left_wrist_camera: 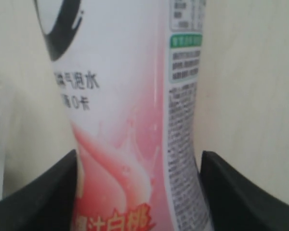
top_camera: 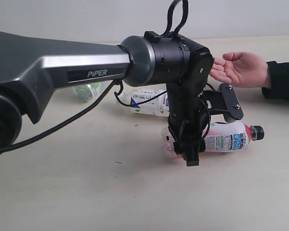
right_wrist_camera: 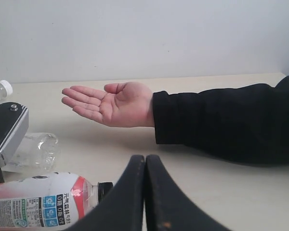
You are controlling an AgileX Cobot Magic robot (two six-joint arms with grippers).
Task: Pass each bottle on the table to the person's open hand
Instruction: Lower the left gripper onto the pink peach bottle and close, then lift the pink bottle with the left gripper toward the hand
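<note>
The pink-red labelled bottle (top_camera: 229, 137) with a black cap lies on its side on the table (top_camera: 86, 192). My left gripper (top_camera: 188, 147) comes down over its lower end. In the left wrist view both black fingers (left_wrist_camera: 48, 192) press against the sides of that bottle (left_wrist_camera: 130, 96), so the left gripper (left_wrist_camera: 138, 159) is shut on it. Two white-and-green labelled bottles (top_camera: 147, 101) (top_camera: 89, 90) lie behind the arm. The person's open hand (top_camera: 238, 70) waits palm up at the back right. My right gripper (right_wrist_camera: 145, 161) is shut and empty, well above the table near the pink bottle's cap (right_wrist_camera: 103, 190).
The person's black sleeve (right_wrist_camera: 221, 120) stretches across the table's right side. A clear bottle (right_wrist_camera: 36, 151) and a white cap (right_wrist_camera: 2, 89) show past the left arm's camera bracket (right_wrist_camera: 7, 130). The left arm's grey link (top_camera: 53, 67) crosses the left of the exterior view.
</note>
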